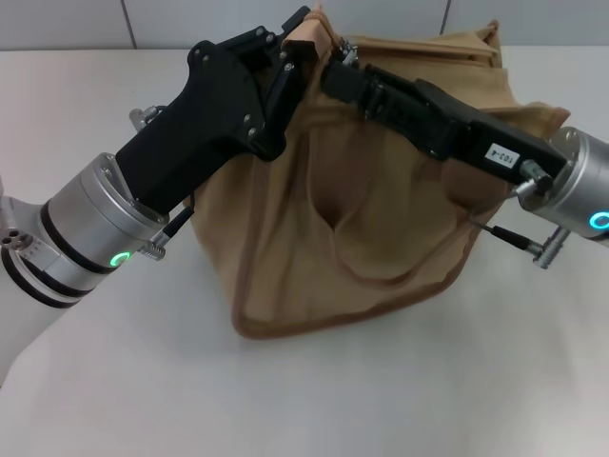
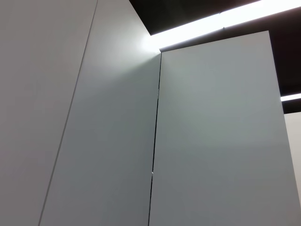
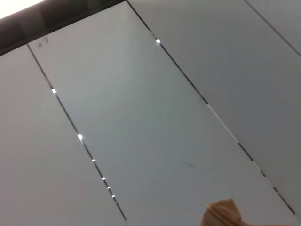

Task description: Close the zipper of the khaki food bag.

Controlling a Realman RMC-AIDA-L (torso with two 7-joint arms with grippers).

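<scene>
The khaki food bag point(image 1: 381, 219) stands on the white table in the middle of the head view, its top pulled up and its side sagging. My left gripper point(image 1: 297, 48) is shut on the raised top corner of the bag at its far left end. My right gripper point(image 1: 340, 65) reaches in from the right to the same end of the top panel and is part open beside a small shiny piece, the zipper pull point(image 1: 347, 48). The zip line itself is hidden behind the arms. A scrap of khaki fabric point(image 3: 221, 214) shows in the right wrist view.
The white table point(image 1: 143, 381) extends in front of and to the left of the bag. A grey panelled wall point(image 1: 76, 24) runs behind it. The left wrist view shows only wall and ceiling panels point(image 2: 211, 141).
</scene>
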